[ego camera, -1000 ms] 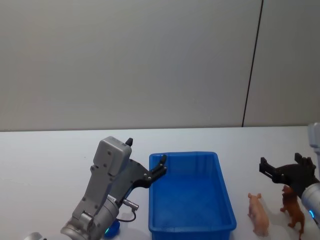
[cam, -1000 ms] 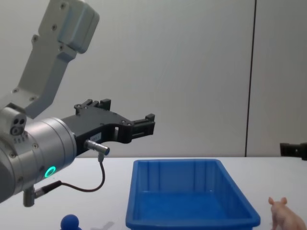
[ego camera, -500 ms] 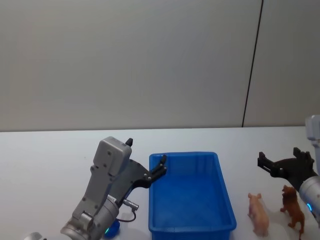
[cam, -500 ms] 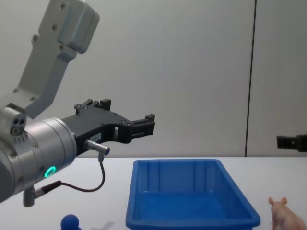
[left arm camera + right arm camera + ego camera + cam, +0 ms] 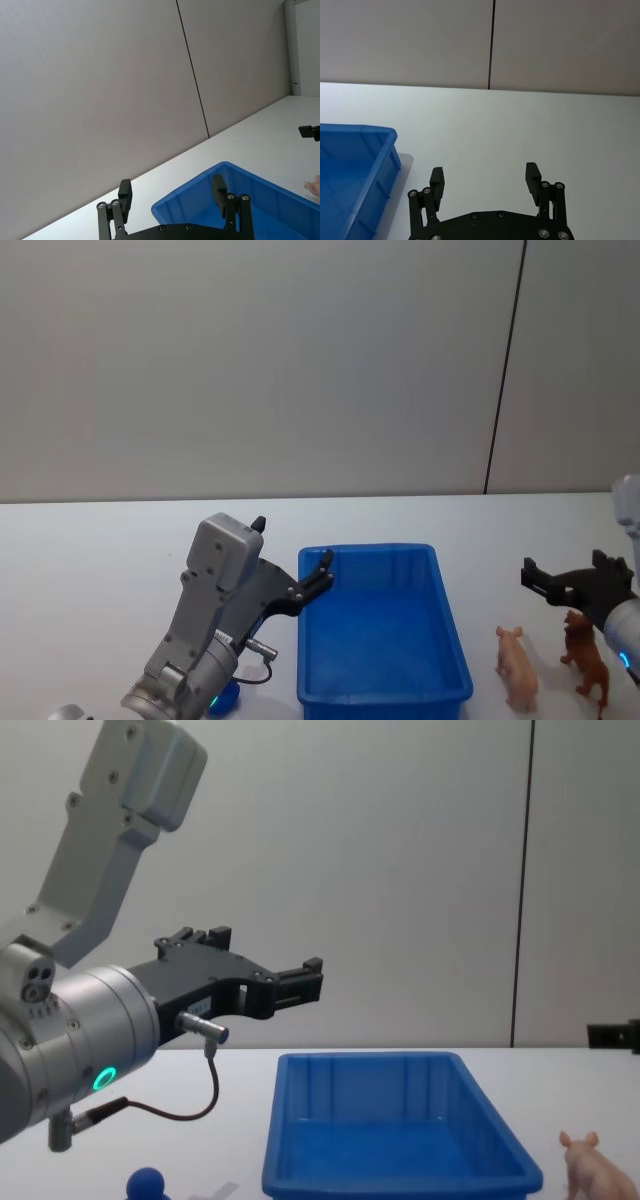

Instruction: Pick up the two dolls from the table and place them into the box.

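Closest in, on the right side of the plain white tabletop point(image 5: 80, 570), you've got the two toys standing side by side: a pale pink plastic pig with pointed ears point(image 5: 517, 668) and, further right of it, a brown four-legged animal figure point(image 5: 587, 662). Both are on the table, outside the bin, and the pig is the one nearer to it. Over on the left there's a small round blue knob-looking thing point(image 5: 146, 1183) on the table under the left arm.

The bright blue rectangular plastic bin point(image 5: 383, 705) is in the middle, with nothing in it as far as I can see.

The right gripper point(image 5: 566, 568) hangs just behind the brown toy's head, fingers spread wide with only bare table between them. The left gripper point(image 5: 292, 542) is up in the air by the bin's far-left corner, also spread apart and holding nothing.

Behind all that is a grey wall point(image 5: 250, 360) with a dark vertical seam point(image 5: 505, 370).
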### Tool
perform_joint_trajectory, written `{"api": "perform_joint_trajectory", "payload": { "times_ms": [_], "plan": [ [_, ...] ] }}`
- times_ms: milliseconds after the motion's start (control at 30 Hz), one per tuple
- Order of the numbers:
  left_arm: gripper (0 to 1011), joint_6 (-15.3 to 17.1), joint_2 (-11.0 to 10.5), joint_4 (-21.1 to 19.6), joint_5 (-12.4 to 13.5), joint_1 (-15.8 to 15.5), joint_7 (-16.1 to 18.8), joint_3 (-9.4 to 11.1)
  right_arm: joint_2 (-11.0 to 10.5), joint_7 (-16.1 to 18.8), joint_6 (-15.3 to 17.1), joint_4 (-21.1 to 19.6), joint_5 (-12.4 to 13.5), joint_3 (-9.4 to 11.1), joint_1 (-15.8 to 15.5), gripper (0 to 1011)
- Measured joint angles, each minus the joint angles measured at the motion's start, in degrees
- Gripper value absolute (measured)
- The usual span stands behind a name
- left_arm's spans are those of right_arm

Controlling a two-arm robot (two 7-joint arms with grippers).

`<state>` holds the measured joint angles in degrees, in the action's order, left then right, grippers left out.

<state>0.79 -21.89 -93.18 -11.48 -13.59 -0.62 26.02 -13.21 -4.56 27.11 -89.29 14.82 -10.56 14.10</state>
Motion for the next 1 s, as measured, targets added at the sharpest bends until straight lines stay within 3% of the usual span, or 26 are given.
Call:
{"api": "perform_joint_trajectory", "payload": {
  "times_ms": [867,1000],
  "plan": [
    [1001,0.0,0.0,0.0,0.0,0.0,0.0,0.0,-1.26,0.54,7.94,-0.28,2.01,1.71,-2.41,1001],
    [1001,0.0,0.0,0.0,0.0,0.0,0.0,0.0,-1.41,0.54,8.49,-0.03,2.31,1.97,-2.89,941]
  ]
}}
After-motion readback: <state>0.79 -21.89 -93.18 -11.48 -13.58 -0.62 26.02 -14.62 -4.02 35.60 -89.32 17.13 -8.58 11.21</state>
